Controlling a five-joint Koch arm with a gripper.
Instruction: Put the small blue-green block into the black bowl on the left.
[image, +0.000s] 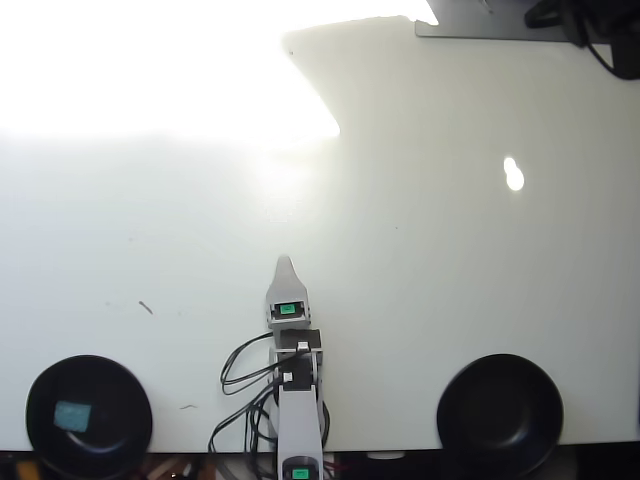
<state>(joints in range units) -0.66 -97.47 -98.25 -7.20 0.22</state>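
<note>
On the white tabletop (450, 280), the grey arm (297, 400) rises from bottom centre, its fingers (285, 263) showing one tip so I cannot tell their state, while the black bowl (88, 417) at lower left holds the small blue-green block (69, 414).

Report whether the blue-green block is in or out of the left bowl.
In: the blue-green block lies inside the black bowl.

The single overhead view looks straight down from some height onto the white table (450, 280); the arm (296, 400) enters from the bottom edge.
</note>
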